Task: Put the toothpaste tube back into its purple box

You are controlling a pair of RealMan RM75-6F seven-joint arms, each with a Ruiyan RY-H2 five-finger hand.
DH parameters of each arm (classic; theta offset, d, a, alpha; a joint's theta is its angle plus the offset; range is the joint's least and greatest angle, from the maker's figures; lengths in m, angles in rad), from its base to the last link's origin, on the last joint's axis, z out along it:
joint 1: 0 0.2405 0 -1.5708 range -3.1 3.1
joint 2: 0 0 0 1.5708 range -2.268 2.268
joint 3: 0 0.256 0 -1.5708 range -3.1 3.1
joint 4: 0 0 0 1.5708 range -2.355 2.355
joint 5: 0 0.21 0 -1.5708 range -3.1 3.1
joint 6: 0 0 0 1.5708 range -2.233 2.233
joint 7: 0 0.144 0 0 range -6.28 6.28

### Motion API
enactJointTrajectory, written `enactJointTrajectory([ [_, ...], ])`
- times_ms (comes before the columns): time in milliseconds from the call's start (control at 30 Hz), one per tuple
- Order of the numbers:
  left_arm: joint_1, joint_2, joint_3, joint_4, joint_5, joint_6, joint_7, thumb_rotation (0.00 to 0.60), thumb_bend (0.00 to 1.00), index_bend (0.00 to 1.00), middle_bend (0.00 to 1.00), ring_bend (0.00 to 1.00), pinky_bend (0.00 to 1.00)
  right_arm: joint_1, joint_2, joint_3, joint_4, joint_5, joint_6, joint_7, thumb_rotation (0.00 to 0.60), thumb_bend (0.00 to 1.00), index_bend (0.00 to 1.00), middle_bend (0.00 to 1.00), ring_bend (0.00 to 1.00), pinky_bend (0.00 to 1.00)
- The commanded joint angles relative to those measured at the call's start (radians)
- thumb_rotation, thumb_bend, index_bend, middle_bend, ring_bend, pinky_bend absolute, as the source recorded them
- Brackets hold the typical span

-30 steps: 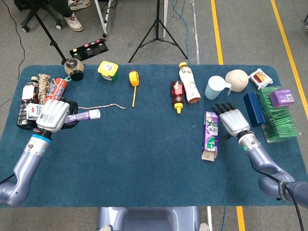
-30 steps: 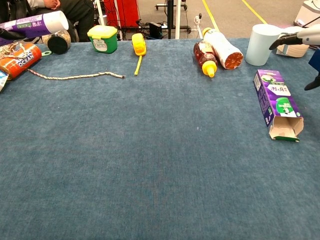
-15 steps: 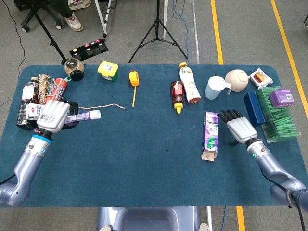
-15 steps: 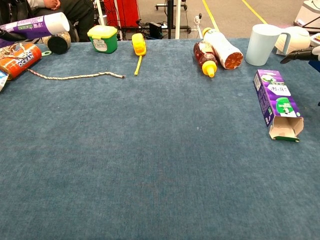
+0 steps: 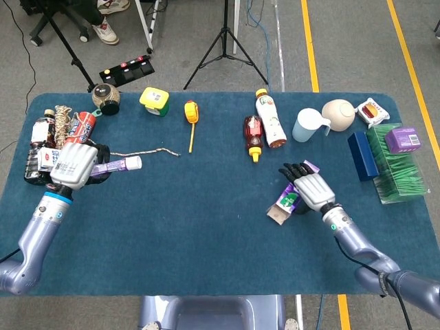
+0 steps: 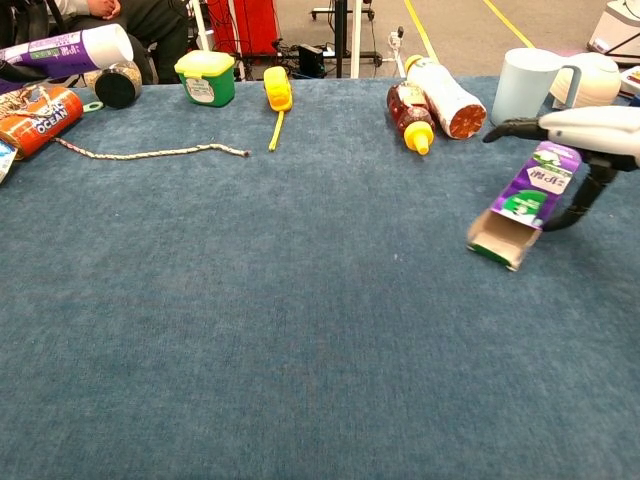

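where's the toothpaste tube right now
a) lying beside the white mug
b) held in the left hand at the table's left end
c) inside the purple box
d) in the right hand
b: the left hand grips the toothpaste tube at the table's left end, far from the purple box under the right hand.

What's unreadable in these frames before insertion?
- Left hand: chest view cuts it off at the left edge; only the purple-and-white toothpaste tube shows.
- Right hand: covers the purple cardboard box in head view, hiding the contact.
- Box interior: opening too small and shadowed.
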Motion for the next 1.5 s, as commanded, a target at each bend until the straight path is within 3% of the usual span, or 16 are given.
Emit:
enactJointTrajectory([
  [33, 0.0, -0.001, 0.0, 0.007, -0.001, -0.003, -0.006, 0.6, 0.38, 0.66, 0.59, 0.5, 0.67, 0.017, -0.022, 0.03, -0.022, 0.023, -0.005, -0.033, 0.6, 0.0, 0.04, 0.01, 0.0, 0.04],
  [400, 0.002, 0.0, 0.0, 0.021, 0.004, -0.007, -0.024, 0.6, 0.38, 0.66, 0.59, 0.5, 0.67, 0.093, -0.02, 0.084, -0.023, 0.181, -0.146, -0.244, 0.6, 0.0, 0.05, 0.08, 0.03, 0.07],
  [733, 0.005, 0.009, -0.001, 0.021, 0.007, -0.007, -0.03, 0.6, 0.38, 0.66, 0.59, 0.5, 0.67, 0.134, 0.054, 0.072, -0.035, 0.389, -0.251, -0.387, 0.6, 0.0, 0.17, 0.19, 0.13, 0.14],
  [967, 0.003, 0.007, -0.001, 0.009, 0.006, -0.006, -0.018, 0.6, 0.38, 0.66, 0.59, 0.5, 0.67, 0.137, 0.037, 0.069, -0.013, 0.397, -0.267, -0.359, 0.6, 0.0, 0.3, 0.26, 0.2, 0.2],
  [1200, 0.002, 0.007, -0.003, 0.009, -0.006, -0.007, -0.008, 0.6, 0.38, 0.66, 0.59, 0.5, 0.67, 0.138, 0.011, 0.072, 0.013, 0.346, -0.28, -0.296, 0.6, 0.02, 0.34, 0.3, 0.22, 0.24],
  [1500, 0.002, 0.005, -0.003, 0.025, -0.009, -0.013, -0.019, 0.6, 0.38, 0.66, 0.59, 0.5, 0.67, 0.12, -0.026, 0.076, 0.055, 0.28, -0.219, -0.251, 0.6, 0.15, 0.49, 0.44, 0.39, 0.42],
])
